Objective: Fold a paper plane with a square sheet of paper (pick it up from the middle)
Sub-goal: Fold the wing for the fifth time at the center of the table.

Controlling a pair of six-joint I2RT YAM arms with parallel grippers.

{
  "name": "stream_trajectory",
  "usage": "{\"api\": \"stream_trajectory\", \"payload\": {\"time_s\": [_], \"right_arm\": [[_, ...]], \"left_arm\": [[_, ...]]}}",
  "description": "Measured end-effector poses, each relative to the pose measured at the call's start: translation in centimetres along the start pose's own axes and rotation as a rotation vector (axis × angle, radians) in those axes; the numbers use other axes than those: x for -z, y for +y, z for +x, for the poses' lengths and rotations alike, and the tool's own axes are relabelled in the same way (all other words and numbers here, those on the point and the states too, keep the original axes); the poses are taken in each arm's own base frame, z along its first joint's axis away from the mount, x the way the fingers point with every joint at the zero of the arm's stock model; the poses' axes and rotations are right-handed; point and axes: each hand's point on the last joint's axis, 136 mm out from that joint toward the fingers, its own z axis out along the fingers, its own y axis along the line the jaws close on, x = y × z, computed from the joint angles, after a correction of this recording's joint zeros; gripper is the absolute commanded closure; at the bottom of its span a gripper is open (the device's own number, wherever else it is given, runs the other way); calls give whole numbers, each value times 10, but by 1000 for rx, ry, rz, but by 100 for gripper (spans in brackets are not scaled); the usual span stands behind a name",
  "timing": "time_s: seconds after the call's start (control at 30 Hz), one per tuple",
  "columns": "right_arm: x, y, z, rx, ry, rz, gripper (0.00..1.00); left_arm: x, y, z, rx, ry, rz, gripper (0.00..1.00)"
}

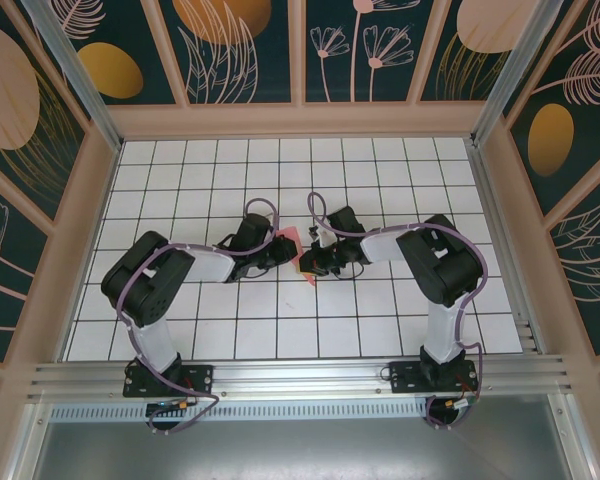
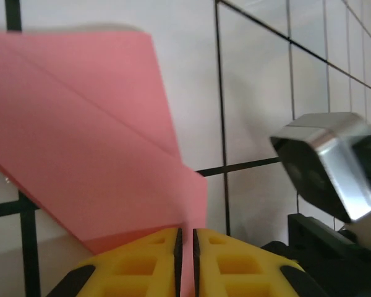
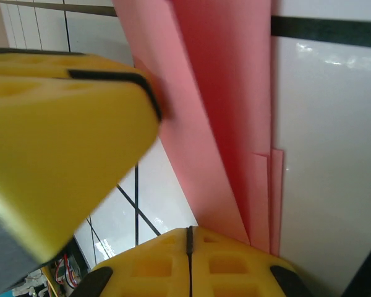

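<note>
Paper [image 1: 287, 241], pink & folded, mid worktop [image 1: 380, 330] btwn both arms. Left jaws near its edge. Right jaws pressed together right by it, grip unclear. Silver cam housing [image 2: 324, 164] crowds close alongside.

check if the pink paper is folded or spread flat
folded: pink paper shows a diagonal crease, and stacked layer edges in the right wrist view

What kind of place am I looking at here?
Probably a robot test booth: a white gridded table walled in by leaf-patterned panels, with two black arms bolted to a metal rail.
</note>
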Motion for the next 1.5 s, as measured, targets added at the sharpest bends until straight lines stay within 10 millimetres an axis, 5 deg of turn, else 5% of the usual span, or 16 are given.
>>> {"api": "stream_trajectory", "payload": {"time_s": [0.9,1.27,1.5], "right_arm": [[0,-4,2,-3,-2,3,93],[0,-3,2,1,-5,-2,93],[1,-1,0,0,-10,-6,90]], "left_arm": [[-9,13,-4,26,55,-114,81],[-5,33,-45,33,12,-153,78],[18,72,-104,36,-140,-326,69]]}}
